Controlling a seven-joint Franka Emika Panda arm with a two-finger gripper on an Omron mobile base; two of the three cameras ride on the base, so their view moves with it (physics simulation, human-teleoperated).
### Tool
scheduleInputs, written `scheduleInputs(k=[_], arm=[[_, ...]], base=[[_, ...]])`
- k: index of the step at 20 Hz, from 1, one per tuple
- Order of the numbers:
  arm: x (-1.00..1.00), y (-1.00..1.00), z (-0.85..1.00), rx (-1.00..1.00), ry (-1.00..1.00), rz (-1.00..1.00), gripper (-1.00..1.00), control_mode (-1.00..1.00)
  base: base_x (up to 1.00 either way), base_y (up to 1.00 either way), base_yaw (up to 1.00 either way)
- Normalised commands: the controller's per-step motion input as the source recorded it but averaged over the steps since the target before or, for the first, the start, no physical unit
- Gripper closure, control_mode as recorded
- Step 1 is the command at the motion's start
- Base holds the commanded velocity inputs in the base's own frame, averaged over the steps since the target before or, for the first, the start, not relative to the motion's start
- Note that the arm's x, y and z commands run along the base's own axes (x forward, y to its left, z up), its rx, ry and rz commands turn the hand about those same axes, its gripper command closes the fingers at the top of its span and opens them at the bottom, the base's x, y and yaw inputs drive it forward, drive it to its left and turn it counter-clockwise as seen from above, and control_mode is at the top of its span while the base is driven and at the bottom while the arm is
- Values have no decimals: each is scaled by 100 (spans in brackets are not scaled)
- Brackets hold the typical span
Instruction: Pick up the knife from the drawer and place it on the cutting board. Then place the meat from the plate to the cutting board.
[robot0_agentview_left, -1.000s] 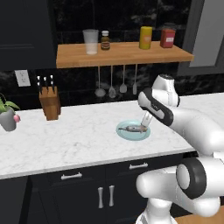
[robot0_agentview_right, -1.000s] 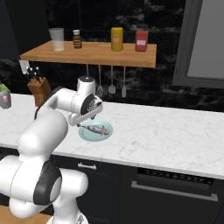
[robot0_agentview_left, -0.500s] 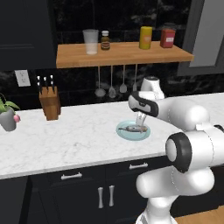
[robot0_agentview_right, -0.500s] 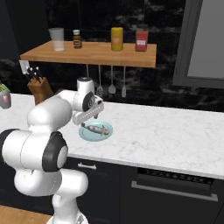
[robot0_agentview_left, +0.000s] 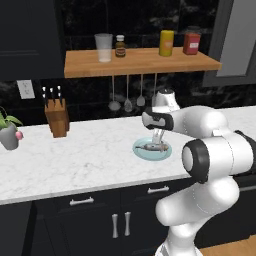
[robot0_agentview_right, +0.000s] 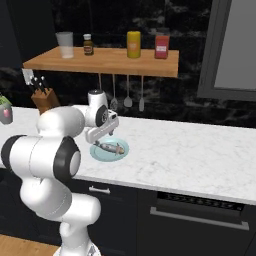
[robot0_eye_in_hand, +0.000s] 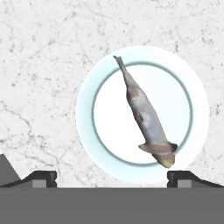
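The robot's gripper (robot0_agentview_left: 159, 139) hangs just above the plate (robot0_agentview_left: 141, 151) on the white stone counter (robot0_agentview_left: 75, 160). Its 2 fingers (robot0_eye_in_hand: 43, 177) are spread wide apart and hold nothing. From the hand, the fingers sit one clear of the plate (robot0_eye_in_hand: 89, 92) and one at its edge.

The meat (robot0_eye_in_hand: 145, 117) lies on the plate. It is long and thin, grey-brown with pale streaks. One end is skinny and the other end is thick.

From the right side, the gripper (robot0_agentview_right: 108, 135) is over the left edge of the plate (robot0_agentview_right: 123, 151), and the meat (robot0_agentview_right: 110, 148) lies across the middle.

A wooden knife block (robot0_agentview_left: 56, 116) stands well off to the side. A wooden shelf (robot0_agentview_left: 140, 61) with jars hangs on the dark wall behind.
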Motion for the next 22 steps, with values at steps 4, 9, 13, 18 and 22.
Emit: scheduleInputs(k=[4, 9, 13, 18, 22], arm=[[20, 0, -18, 0, 1, 4, -100, -100], [19, 0, -18, 0, 1, 7, -100, -100], [4, 0, -19, 0, 0, 6, -100, -100], [6, 0, -19, 0, 0, 5, -100, -100], [25, 0, -28, 0, 0, 1, -100, -100]], base=[[0, 0, 0], [0, 0, 0], [0, 0, 0], [0, 0, 0], [0, 0, 0]])
